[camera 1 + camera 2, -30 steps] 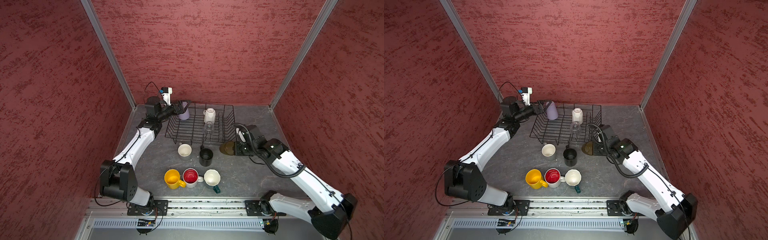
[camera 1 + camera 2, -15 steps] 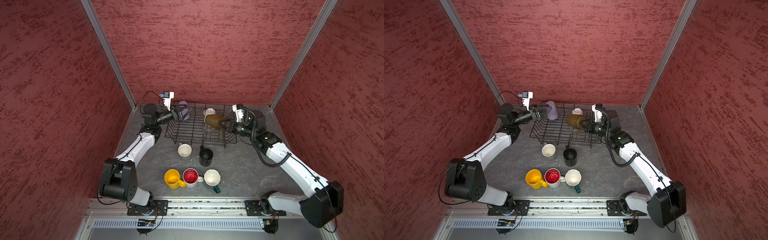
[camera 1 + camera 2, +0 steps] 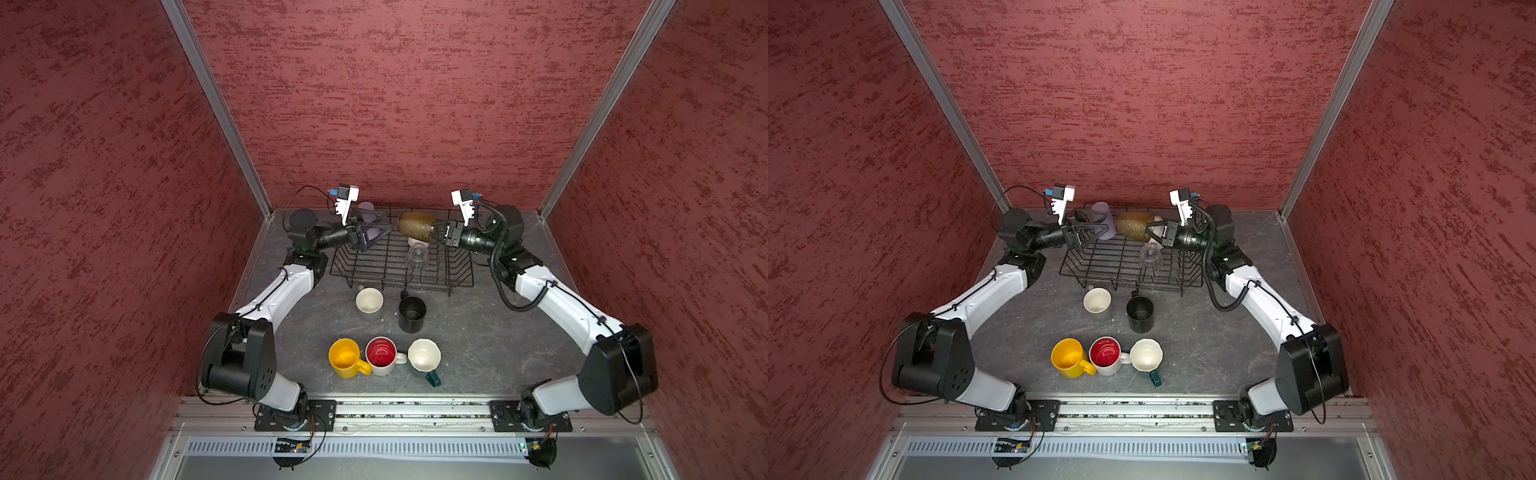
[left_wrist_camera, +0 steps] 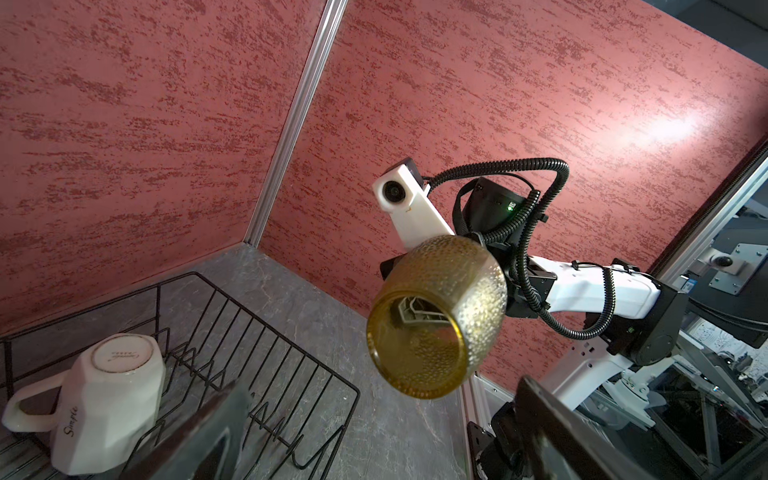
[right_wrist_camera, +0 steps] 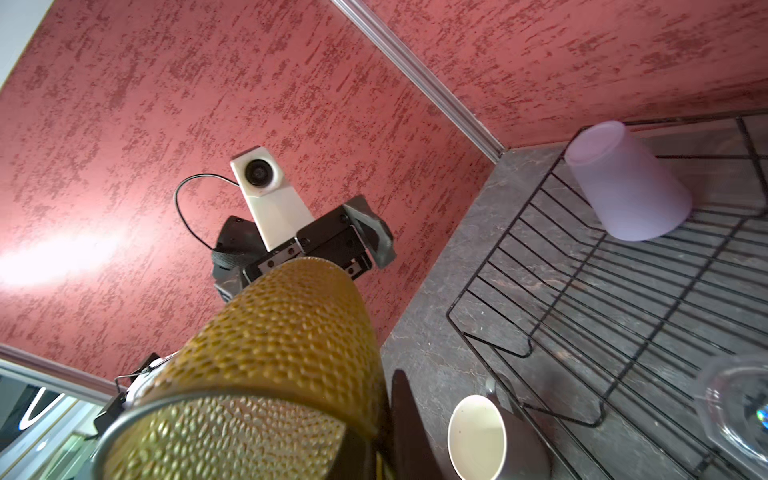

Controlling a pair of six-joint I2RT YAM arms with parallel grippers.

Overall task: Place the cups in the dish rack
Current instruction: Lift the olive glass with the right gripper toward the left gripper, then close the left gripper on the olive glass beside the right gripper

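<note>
While scanning from the left: left gripper (image 3: 379,235) spread wide and empty above the left end of the dish rack (image 3: 399,286), just beside the mouth-down lavender cup (image 3: 366,210) inside it. Further along inside, white faceted mug (image 4: 108,399) bottom-up, clear glass (image 3: 417,257) nearer the front. Above that mug, amber glass (image 3: 417,226) held sideways in the air, pinched by right gripper (image 3: 435,235) at the end nearest that arm. Step in hand, at a guess: placing this glass. Next: pass it to the left gripper, wait for that to close on it, then let go with the right. Grey cup (image 3: 369,300), black cup (image 3: 412,313), yellow mug (image 3: 345,357), red-lined mug (image 3: 381,355) and teal mug (image 3: 424,356) waiting on the table (image 3: 478,332) in front.
</note>
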